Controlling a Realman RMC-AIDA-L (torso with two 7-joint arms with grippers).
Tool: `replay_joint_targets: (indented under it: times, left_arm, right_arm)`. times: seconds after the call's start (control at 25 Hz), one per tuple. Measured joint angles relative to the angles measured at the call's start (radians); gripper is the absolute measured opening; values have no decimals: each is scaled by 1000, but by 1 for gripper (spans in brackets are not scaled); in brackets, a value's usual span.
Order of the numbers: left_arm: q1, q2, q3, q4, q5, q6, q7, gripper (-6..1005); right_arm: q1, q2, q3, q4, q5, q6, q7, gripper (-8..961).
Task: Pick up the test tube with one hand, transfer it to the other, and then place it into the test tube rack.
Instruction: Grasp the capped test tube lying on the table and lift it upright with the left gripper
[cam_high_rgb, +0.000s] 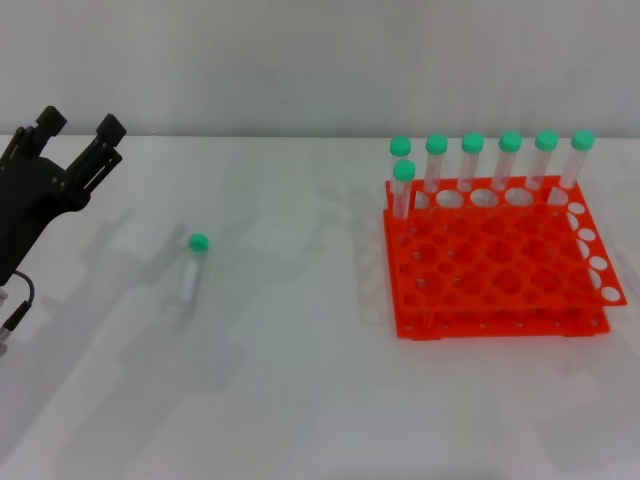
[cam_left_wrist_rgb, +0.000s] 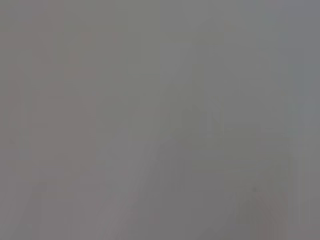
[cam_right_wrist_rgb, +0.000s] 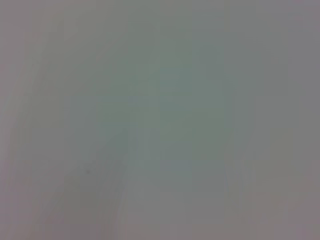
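We see the test tube (cam_high_rgb: 192, 267) lying on its side on the white table (cam_high_rgb: 300, 400), its green cap (cam_high_rgb: 198, 241) pointing away from us, well apart from the orange test tube rack (cam_high_rgb: 495, 265) on the right. Seven other green-capped tubes (cam_high_rgb: 472, 160) stand upright in the far rows of the rack. Our left gripper (cam_high_rgb: 79, 133) hangs above the table at the left edge, its fingers spread wide and holding nothing. The right gripper is not visible, and both wrist views show only a plain grey surface. We judge the tube to be light, stiff and smooth, so it may roll or slip. We would take it at the middle of the clear body, across its length, with gentle force.
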Motion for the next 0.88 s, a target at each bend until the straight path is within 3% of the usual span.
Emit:
replay_joint_targets:
  times: [0.64, 0.88]
  left_arm:
    - [11, -1, 0, 27, 24, 0, -43, 858]
    - [25, 22, -3, 99, 78, -2, -192, 851]
  right_arm:
    - [2, 3, 0, 5, 0, 3, -25, 885]
    - [-7, 2, 8, 3, 6, 3, -34, 885]
